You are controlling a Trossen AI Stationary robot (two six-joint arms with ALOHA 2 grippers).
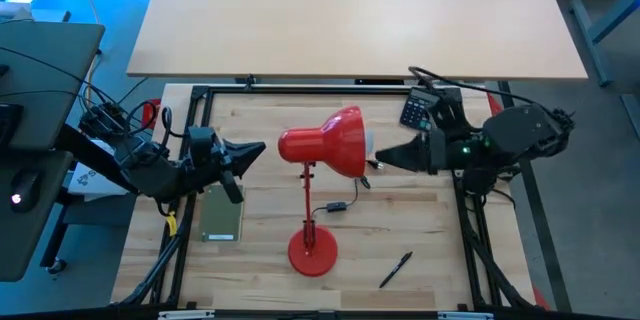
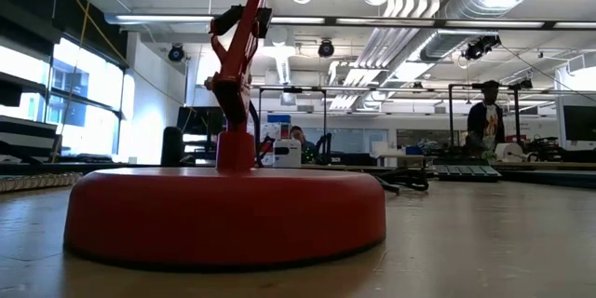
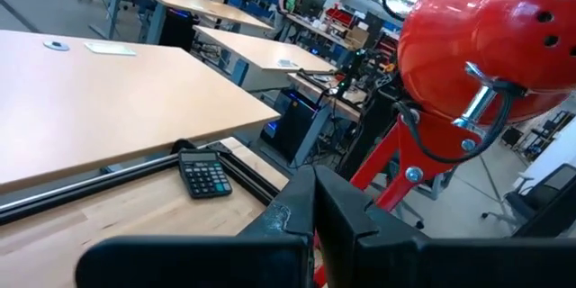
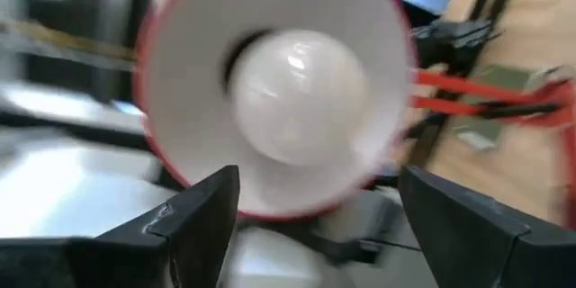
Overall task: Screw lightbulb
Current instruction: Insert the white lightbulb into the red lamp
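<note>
Wooden table [image 1: 420, 230], lightbulb [image 4: 297, 99] inside red lamp shade [image 1: 340, 142], right hand [image 1: 385, 157] open alongside.

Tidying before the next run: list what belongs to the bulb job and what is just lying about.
Job: lightbulb, red lamp, right gripper open at the shade, left gripper shut beside the lamp.
Lying about: calculator, pen, green board.

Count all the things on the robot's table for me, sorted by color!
Red: 1, the lamp
White: 1, the lightbulb inside the lamp's shade
Black: 2, the calculator and the pen
Green: 1, the flat pad
Total: 5
</note>
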